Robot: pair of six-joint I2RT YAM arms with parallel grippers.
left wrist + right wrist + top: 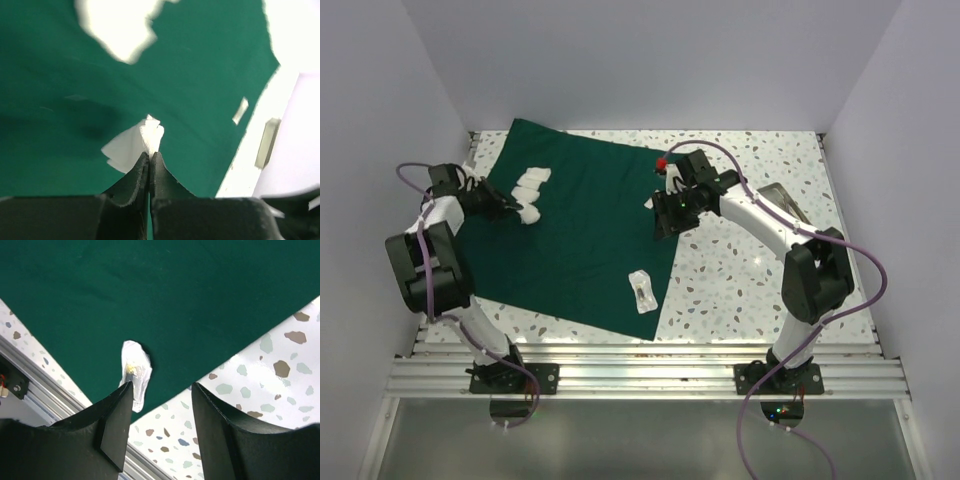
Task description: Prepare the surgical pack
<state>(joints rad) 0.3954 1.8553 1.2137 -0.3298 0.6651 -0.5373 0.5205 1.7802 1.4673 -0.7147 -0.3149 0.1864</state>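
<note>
I am pinching one white pad [127, 146] between the pressed-together fingers of my left gripper [150, 156], at the left of the one surgical pack [590, 225]. The pack is lying spread across the table [760, 280]. Two or three more pads [532, 182] are sitting just beyond, too bunched to count. One packet [642, 291] is lying near-right. My right gripper [162, 387] is hovering, fingers spread, over the pack's right edge.

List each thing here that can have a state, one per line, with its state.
Green drape: spread flat on the table.
Left claw: shut on a white pad.
Right claw: open, empty, over the drape's edge.
Other pads: lying loose on the drape.
Packet: lying on the drape's near corner.
Metal tray: resting on the table.
</note>
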